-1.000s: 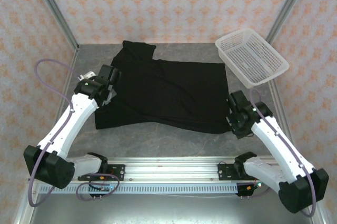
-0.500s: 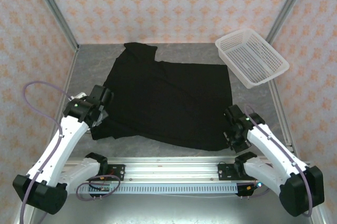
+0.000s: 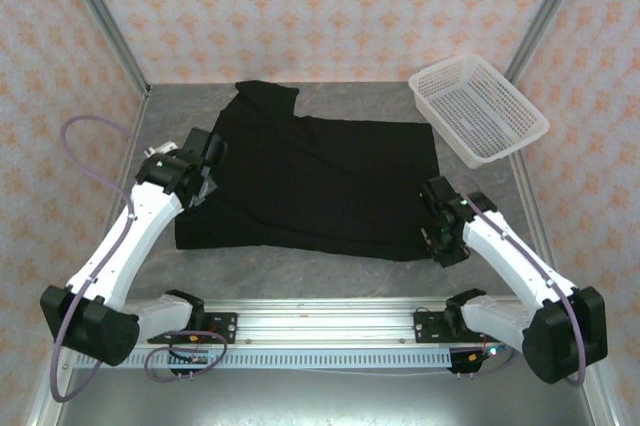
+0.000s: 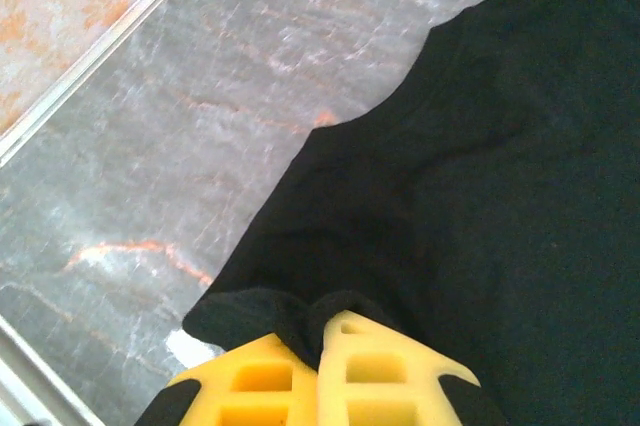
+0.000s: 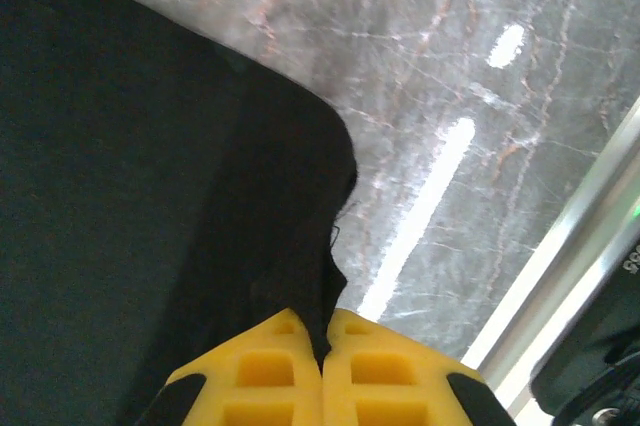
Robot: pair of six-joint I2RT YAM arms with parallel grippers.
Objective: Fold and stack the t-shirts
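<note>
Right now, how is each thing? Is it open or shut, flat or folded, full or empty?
t-shirt: lying spread out, plain black side up, pinched at two edges.
left gripper: shut on the t-shirt's edge.
right gripper: shut on the t-shirt's other edge.
basket: upright, empty.

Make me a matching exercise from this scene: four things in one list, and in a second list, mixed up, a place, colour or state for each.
Things:
1. t-shirt
2. basket
3. left tool
4. right tool

Descriptions:
A. shut on the cloth's near right corner
B. white, at the far right
C. black, spread on the table
D. shut on the cloth's left edge

Pairs: 1-C, 2-B, 3-D, 4-A
</note>
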